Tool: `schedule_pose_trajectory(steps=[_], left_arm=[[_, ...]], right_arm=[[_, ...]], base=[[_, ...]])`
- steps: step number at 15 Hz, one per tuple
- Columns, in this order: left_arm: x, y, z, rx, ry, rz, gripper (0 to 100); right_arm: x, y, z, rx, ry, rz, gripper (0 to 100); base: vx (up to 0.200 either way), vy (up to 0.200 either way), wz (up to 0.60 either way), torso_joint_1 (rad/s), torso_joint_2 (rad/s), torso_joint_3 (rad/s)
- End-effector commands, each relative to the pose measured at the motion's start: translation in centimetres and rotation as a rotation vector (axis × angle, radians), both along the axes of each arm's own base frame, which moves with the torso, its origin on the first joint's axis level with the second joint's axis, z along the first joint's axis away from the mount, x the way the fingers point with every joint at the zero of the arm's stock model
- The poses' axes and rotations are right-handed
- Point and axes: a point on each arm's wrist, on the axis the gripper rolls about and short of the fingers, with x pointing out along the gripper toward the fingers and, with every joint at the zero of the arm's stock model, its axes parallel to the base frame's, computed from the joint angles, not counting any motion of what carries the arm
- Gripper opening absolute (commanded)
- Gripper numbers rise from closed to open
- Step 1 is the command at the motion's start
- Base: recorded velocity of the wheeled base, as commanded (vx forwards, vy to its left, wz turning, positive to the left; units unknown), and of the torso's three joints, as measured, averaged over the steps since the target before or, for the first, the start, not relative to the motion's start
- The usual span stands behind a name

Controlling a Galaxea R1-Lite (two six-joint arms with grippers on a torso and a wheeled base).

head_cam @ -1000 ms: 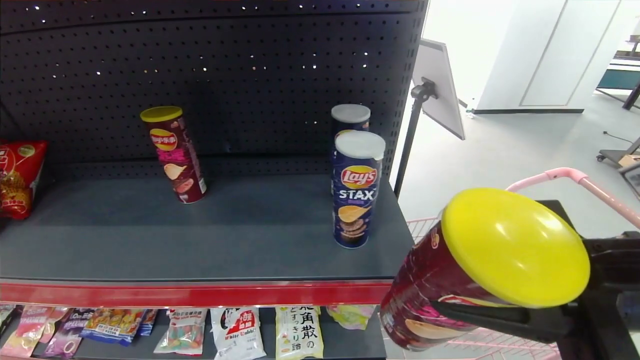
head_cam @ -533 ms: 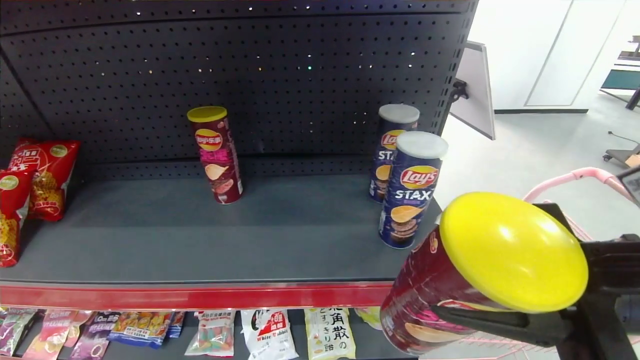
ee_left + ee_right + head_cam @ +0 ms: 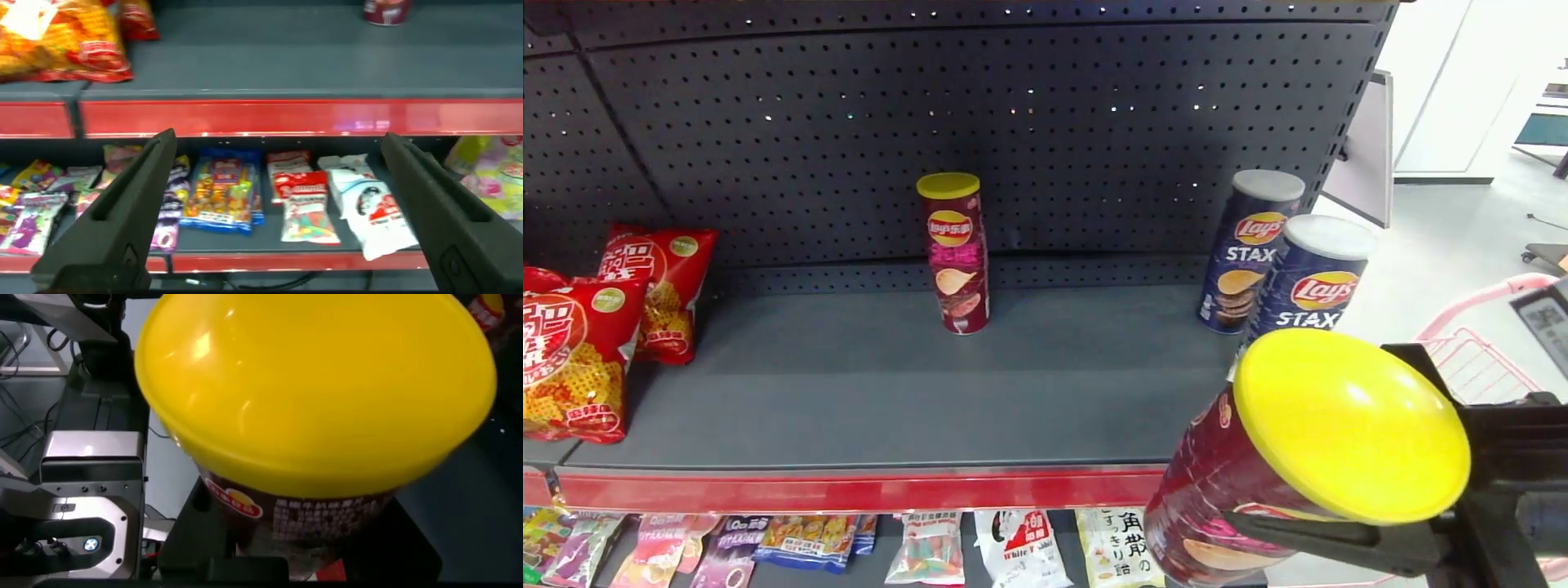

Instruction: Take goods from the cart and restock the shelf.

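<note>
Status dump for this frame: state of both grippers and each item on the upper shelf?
right gripper: shut on held can.
held can: tilted, yellow lid on, off the shelf, near its right end.
left gripper: open, empty.
maroon shelf can: upright, lid on.
rear blue can: upright, lid on.
front blue can: upright, lid on, base hidden by held can.
red bags: propped upright at shelf's left end.

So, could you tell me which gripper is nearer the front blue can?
Right. The right gripper, shut on a maroon can, is just in front of the front blue can; the left gripper sits open before the lower shelf.
</note>
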Motion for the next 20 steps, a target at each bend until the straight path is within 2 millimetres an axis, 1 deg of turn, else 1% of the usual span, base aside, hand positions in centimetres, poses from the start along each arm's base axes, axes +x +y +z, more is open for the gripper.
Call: schedule_pose_trajectory(steps=[1, 11, 20], left_arm=[[0.01, 0.0, -0.01, -0.001, 0.002, -0.002, 100], [0.0, 0.0, 0.04, -0.001, 0.0, -0.002, 100], [0.01, 0.0, 0.01, -0.002, 0.0, -0.002, 100]], right_arm=[[0.14, 0.14, -0.47, -0.014, 0.014, 0.001, 0], [0.52, 0.42, -0.83, -0.025, 0.027, 0.0, 0], [0.57, 0.31, -1.0, -0.028, 0.033, -0.005, 0]], base=[[0.0, 0.2, 0.0, 0.007, 0.0, 0.002], [0.0, 0.2, 0.0, 0.003, 0.01, 0.005], [0.0, 0.0, 0.0, 0.0, 0.0, 0.0]])
